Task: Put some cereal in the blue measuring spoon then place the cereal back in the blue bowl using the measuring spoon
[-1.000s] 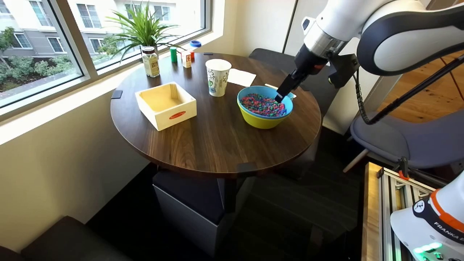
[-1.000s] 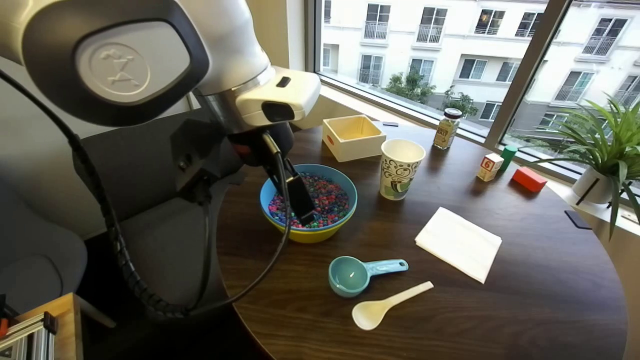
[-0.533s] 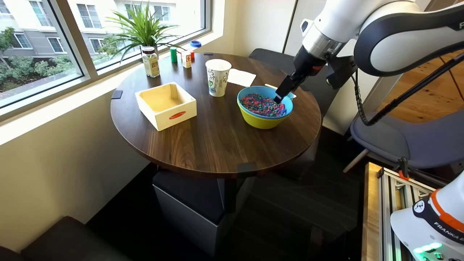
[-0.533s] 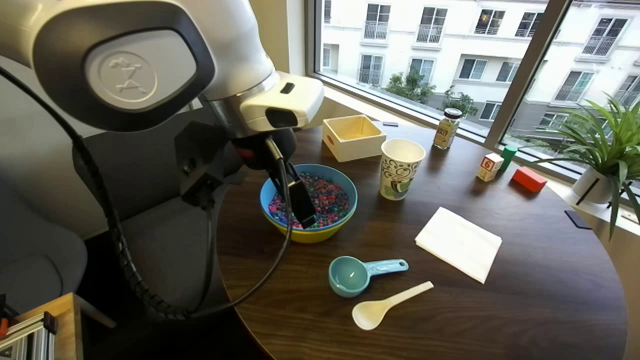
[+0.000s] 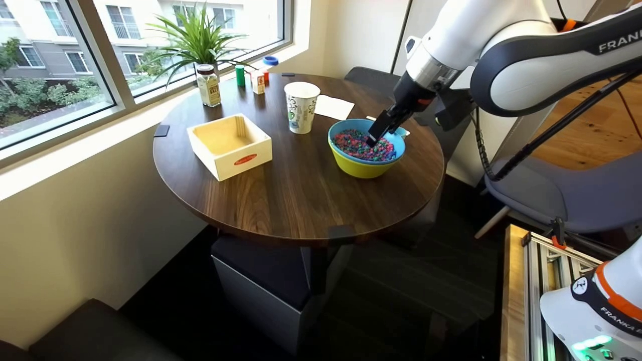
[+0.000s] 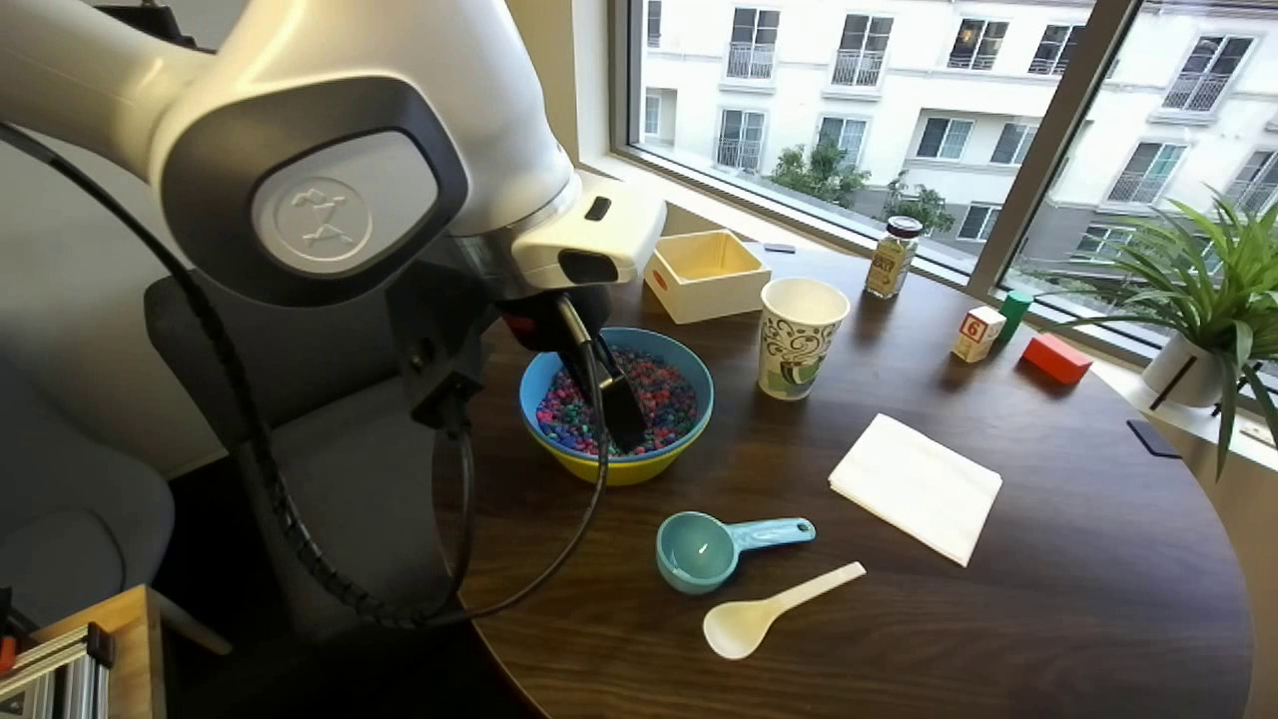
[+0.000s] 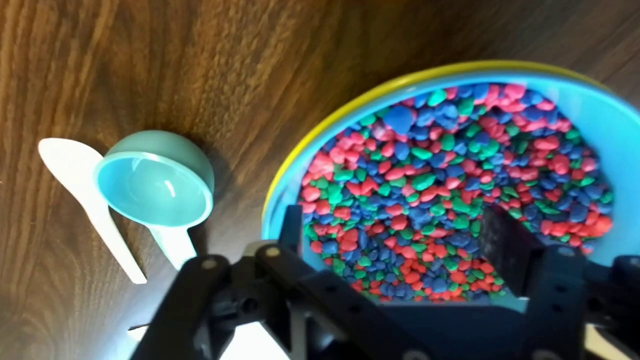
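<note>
- Blue plastic measuring spoon (image 6: 727, 545): lay mouth up on the table (image 6: 998, 639), near the blue bowl (image 6: 644, 467) but apart from it, nothing in its scoop (image 6: 696, 549).
- Judged it light, stiff, slick, hardly fragile; apt to skid if I nudged the scoop. Best hold: across the middle of the handle (image 6: 771, 532), so the scoop could stay level when full.
- White spoon (image 6: 759, 616) lay just beside it, something to steer round.
- Cereal (image 7: 430, 210) sat heaped in the bowl; loose, hard-looking bits that I expected to spill readily.
- My gripper (image 7: 392, 225) hung over that heap, fingers (image 7: 507, 247) well apart, clamped on nothing; could not tell whether a tip touched the bits.
- Against the earlier look, I had come a little lower over the bowl; measuring spoon and bowl unmoved.
</note>
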Controlling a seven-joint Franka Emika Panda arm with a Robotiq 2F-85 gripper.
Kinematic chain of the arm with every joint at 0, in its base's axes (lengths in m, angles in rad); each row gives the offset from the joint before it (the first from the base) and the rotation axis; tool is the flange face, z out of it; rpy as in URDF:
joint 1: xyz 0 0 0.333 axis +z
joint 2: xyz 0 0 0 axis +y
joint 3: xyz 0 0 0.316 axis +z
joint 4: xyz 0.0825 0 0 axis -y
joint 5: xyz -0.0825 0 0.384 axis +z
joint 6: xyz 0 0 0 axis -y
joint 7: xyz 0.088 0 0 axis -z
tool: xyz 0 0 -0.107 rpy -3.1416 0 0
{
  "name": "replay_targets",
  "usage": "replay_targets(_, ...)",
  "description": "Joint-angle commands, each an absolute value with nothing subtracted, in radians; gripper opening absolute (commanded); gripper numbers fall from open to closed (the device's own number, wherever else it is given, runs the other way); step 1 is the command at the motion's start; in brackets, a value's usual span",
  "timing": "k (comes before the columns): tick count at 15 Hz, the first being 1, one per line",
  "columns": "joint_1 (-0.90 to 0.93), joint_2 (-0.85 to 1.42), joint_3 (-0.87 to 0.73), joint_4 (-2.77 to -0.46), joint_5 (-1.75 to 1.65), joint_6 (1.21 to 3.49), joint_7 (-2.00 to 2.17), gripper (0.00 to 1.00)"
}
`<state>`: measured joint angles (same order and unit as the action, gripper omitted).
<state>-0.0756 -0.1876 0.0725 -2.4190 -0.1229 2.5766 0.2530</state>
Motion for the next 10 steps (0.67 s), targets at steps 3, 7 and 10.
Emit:
replay_targets(3,-0.051,-0.141,0.059,-2.405,-0.091,2.604,0.249,0.70)
replay_targets(7,-0.045,-0.130,0.058,-2.401,-0.081,2.607,0.249,0.51)
replay_targets(10,-0.044,-0.131,0.057,-2.398,-0.079,2.612,0.251,0.49)
